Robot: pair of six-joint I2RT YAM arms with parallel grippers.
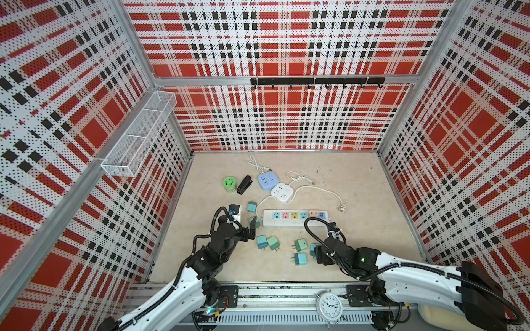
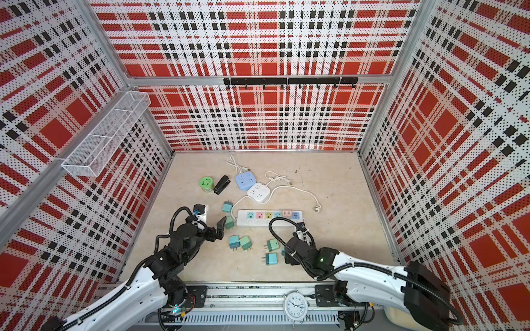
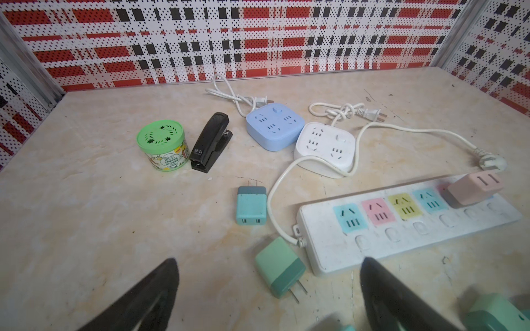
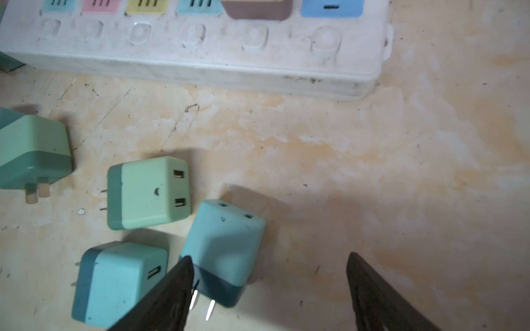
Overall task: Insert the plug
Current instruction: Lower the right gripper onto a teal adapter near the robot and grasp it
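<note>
Plug (image 4: 223, 243), teal plastic cube, lies below long white power strip (image 1: 295, 219), lower centre of top view. Right gripper (image 4: 269, 256) spread, empty, beside it. Left gripper (image 3: 268, 258) spread, empty.

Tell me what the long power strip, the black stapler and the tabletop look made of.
Long power strip: white matte plastic, moulded edges, scuffed grey.
Black stapler: glossy plastic shell by its sheen; any metal is unclear.
Tabletop: beige, veined, smooth; stone or printed laminate, cannot tell.
</note>
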